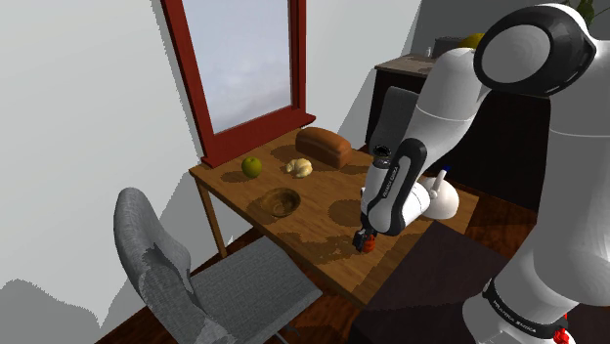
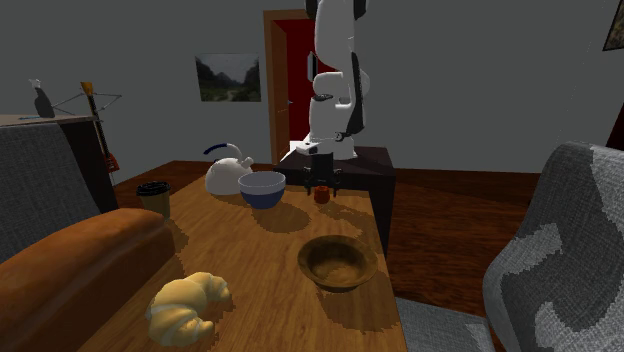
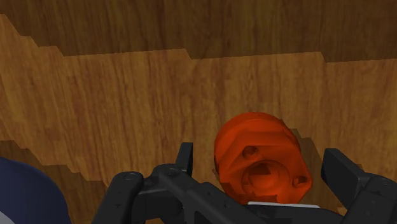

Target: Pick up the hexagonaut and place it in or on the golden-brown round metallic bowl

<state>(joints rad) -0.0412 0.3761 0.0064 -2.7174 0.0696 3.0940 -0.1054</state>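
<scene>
a wooden table (image 1: 315, 231) below a red-framed window (image 1: 239, 59) in a grey-walled room: the black gripper (image 3: 258, 153) hangs low over the table edge nearest the stand, fingers spread either side of the orange-red hexagonal nut (image 3: 257, 162), which rests on the wood and appears not yet clasped. the grasp is the step in hand. next, by this reading, the fingers must close on the nut, lift it and carry it toward the shoulder view's left to the golden-brown bowl (image 1: 281, 203), well apart.
</scene>
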